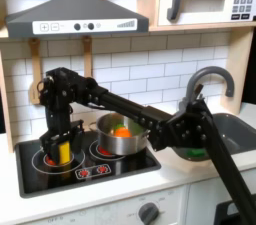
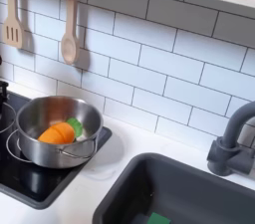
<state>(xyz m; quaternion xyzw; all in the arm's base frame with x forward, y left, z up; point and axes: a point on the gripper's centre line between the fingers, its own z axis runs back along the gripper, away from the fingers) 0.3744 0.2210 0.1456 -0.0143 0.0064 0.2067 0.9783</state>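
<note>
End effector (image 1: 60,147) mine, lowered over front-left burner | fingers clenched around upright yellow plastic block (image 1: 62,153), long axis vertical, directly beneath me | silver metal pot (image 1: 121,136) holding orange food sits right in first exterior view, apart.

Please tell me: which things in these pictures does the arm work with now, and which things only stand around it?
In use:
- gripper, lowered around the yellow object
- yellow object, on the stove's left burner
- stove

Only standing around:
- metal pot with an orange piece and a green piece inside
- wooden spoon and wooden spatula on the wall
- faucet
- sink
</note>
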